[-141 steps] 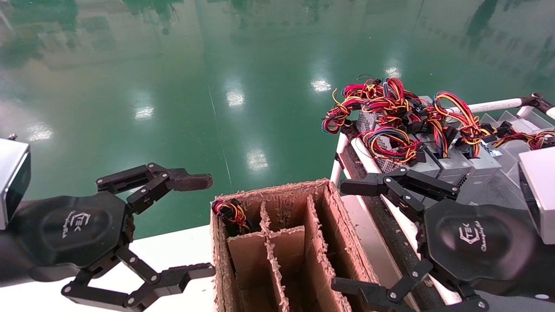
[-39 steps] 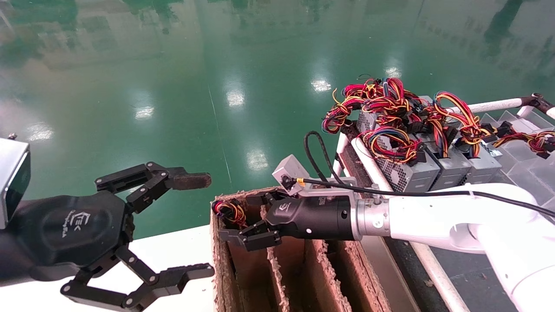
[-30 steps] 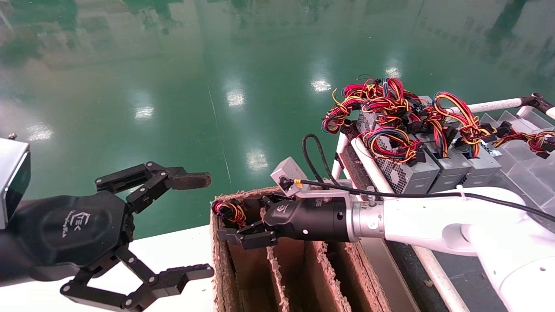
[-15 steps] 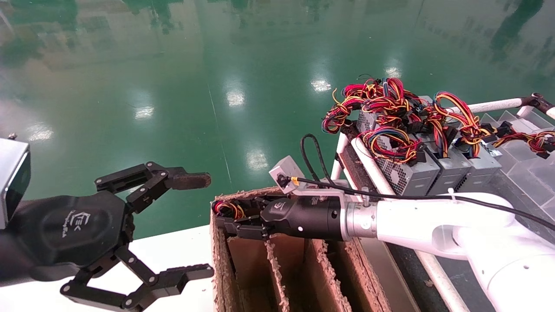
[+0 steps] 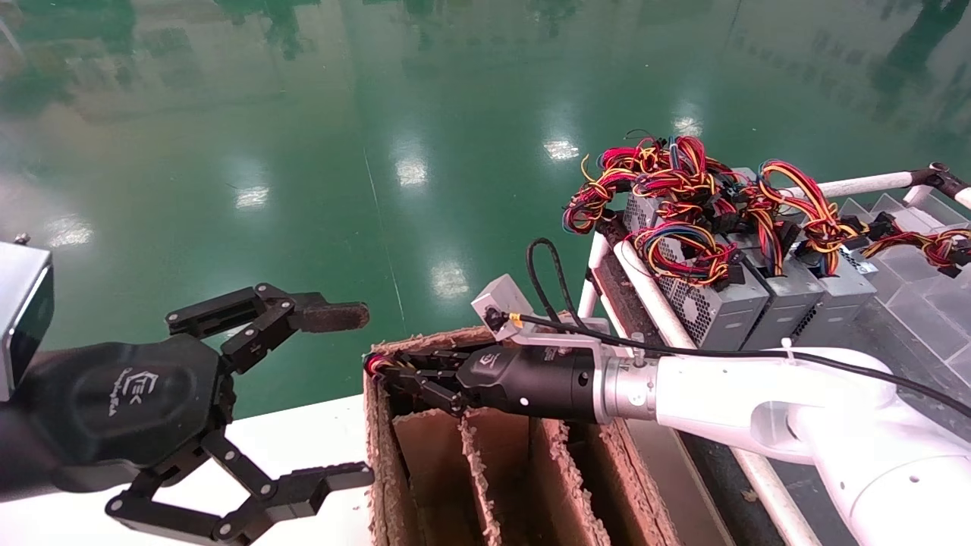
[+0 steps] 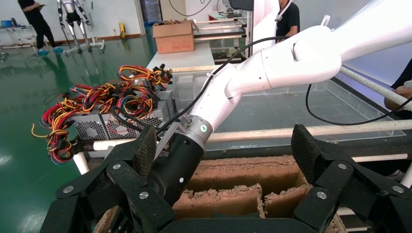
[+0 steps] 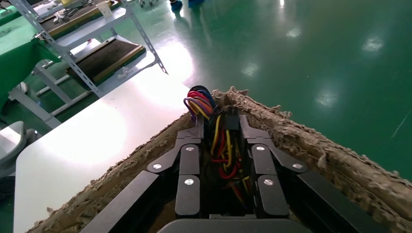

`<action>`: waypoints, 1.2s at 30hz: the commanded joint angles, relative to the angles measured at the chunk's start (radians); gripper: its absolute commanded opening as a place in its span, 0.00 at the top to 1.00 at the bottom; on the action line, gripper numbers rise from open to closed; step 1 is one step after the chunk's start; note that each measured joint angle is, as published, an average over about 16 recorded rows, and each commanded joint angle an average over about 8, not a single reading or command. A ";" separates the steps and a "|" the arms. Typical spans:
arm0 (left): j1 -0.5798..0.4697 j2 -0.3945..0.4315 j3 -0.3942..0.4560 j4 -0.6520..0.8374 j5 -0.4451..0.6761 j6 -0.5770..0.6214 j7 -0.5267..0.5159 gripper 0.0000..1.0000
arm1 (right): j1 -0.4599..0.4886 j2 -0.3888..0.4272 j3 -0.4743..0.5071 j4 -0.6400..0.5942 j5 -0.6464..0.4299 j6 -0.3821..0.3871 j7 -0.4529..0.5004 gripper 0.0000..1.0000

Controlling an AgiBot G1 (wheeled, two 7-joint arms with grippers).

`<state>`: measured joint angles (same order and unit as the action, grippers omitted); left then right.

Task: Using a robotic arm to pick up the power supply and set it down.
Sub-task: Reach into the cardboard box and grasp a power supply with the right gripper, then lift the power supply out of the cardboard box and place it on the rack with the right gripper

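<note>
Only the power supply's red, yellow and black wire bundle [image 5: 377, 366] shows, sticking out of the far-left compartment of the cardboard box [image 5: 377, 462]; its grey body is hidden inside. My right gripper [image 5: 398, 373], on the white robotic arm [image 5: 728, 394], reaches across the box top into that compartment. In the right wrist view its fingers stand close together with the wires [image 7: 221, 141] between them, so the right gripper [image 7: 217, 122] is closing on the bundle. My left gripper [image 5: 350, 394] hangs open beside the box's left side, holding nothing.
Several other grey units [image 5: 721, 307] with tangled wires [image 5: 683, 182] stand on a white-pipe rack at the right. The box [image 6: 243, 174] has worn dividers. A white table [image 5: 303, 432] lies under my left gripper [image 6: 224, 153]. Green floor lies beyond.
My right arm swung in from the near right and pushed left across the box top. Its fingers are closing round the wire bundle in the far-left compartment. My left arm stayed still.
</note>
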<state>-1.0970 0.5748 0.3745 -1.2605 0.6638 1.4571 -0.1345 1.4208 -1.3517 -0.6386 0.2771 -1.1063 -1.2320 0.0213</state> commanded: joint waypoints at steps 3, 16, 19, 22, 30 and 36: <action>0.000 0.000 0.000 0.000 0.000 0.000 0.000 0.00 | -0.003 0.000 -0.007 0.004 0.015 0.002 -0.009 1.00; 0.000 0.000 0.000 0.000 0.000 0.000 0.000 0.00 | 0.005 0.018 -0.009 -0.011 0.073 -0.037 -0.024 1.00; 0.000 0.000 0.000 0.000 0.000 0.000 0.000 0.00 | 0.015 0.027 -0.001 -0.018 0.090 -0.058 -0.028 1.00; 0.000 0.000 0.000 0.000 0.000 0.000 0.000 0.00 | 0.028 0.038 0.010 -0.024 0.108 -0.083 -0.034 1.00; 0.000 0.000 0.000 0.000 0.000 0.000 0.000 0.00 | 0.073 0.092 0.052 -0.023 0.168 -0.146 -0.034 1.00; 0.000 0.000 0.000 0.000 0.000 0.000 0.000 0.00 | 0.115 0.159 0.095 -0.002 0.226 -0.198 -0.022 1.00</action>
<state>-1.0970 0.5747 0.3748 -1.2605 0.6636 1.4570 -0.1344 1.5356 -1.1899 -0.5482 0.2810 -0.8892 -1.4237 -0.0077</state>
